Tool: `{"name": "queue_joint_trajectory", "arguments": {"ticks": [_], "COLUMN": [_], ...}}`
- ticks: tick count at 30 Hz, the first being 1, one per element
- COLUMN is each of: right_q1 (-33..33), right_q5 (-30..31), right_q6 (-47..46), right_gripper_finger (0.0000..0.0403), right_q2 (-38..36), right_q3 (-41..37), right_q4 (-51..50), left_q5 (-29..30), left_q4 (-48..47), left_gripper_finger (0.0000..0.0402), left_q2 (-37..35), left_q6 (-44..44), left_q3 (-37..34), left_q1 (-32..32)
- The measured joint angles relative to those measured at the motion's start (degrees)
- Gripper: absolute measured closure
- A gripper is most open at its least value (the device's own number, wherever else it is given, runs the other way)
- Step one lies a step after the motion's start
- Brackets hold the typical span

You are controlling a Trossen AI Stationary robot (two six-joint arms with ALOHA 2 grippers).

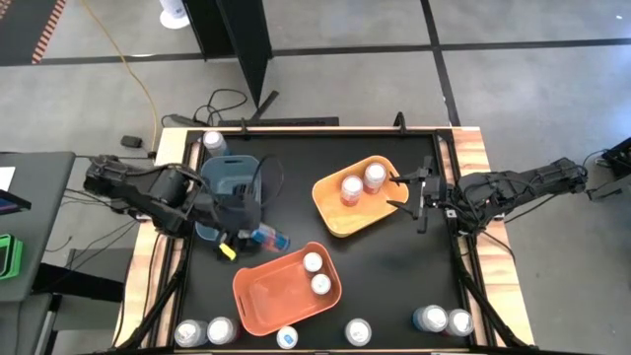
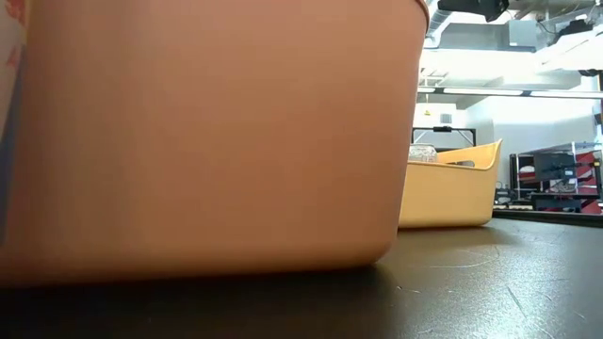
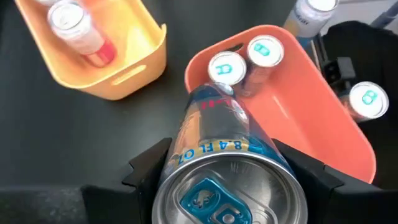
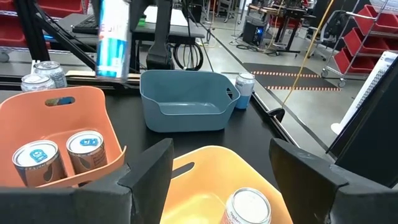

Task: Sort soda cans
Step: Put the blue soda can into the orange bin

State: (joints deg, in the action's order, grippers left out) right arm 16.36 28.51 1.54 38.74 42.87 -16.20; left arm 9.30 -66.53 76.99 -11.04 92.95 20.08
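Note:
My left gripper (image 1: 258,237) is shut on a blue-and-silver soda can (image 3: 217,149), just beyond the far left corner of the orange bin (image 1: 261,296), in which two blue-tabbed cans (image 1: 315,273) stand. The right wrist view shows the held can (image 4: 113,37) in the air. The empty blue bin (image 1: 232,182) sits beside the left arm. My right gripper (image 1: 409,192) hangs open at the right rim of the yellow bin (image 1: 335,212), which holds two pink cans (image 1: 362,182). Several more cans stand along the near edge (image 1: 357,332). My left gripper pinches the can between its two fingers (image 3: 146,171) on opposite sides of its body, just below the top rim (image 3: 180,158). The can lies along the fingers, its top toward the wrist and its bottom slanting down toward the orange bin. It is lifted clear of the table.
A lone can (image 1: 213,143) stands at the far left corner behind the blue bin. Near-edge cans stand in pairs at the left (image 1: 202,331) and right (image 1: 444,320). In the low view the orange bin's wall (image 2: 207,141) fills most of the picture. Bare black tabletop (image 1: 394,266) lies right of the orange bin.

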Motion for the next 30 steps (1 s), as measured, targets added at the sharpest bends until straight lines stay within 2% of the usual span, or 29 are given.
{"name": "queue_joint_trajectory", "arguments": {"ticks": [8, 19, 30], "right_q1": [0.0, 0.0, 0.0], "right_q5": [0.0, 0.0, 0.0], "right_q6": [0.0, 0.0, 0.0], "right_gripper_finger": [0.0121, 0.0121, 0.0121], "right_q2": [0.0, 0.0, 0.0], "right_q3": [0.0, 0.0, 0.0], "right_q4": [0.0, 0.0, 0.0], "left_q5": [-4.4, -5.0, -6.0], "left_q4": [0.6, 0.7, 0.0], "left_gripper_finger": [0.0172, 0.0172, 0.0172], "left_q2": [9.0, 21.9, 26.7], "left_q6": [-3.9, -3.0, -3.1], "left_q3": [0.0, 5.0, 5.3], "left_q1": [1.8, 1.8, -0.5]}}
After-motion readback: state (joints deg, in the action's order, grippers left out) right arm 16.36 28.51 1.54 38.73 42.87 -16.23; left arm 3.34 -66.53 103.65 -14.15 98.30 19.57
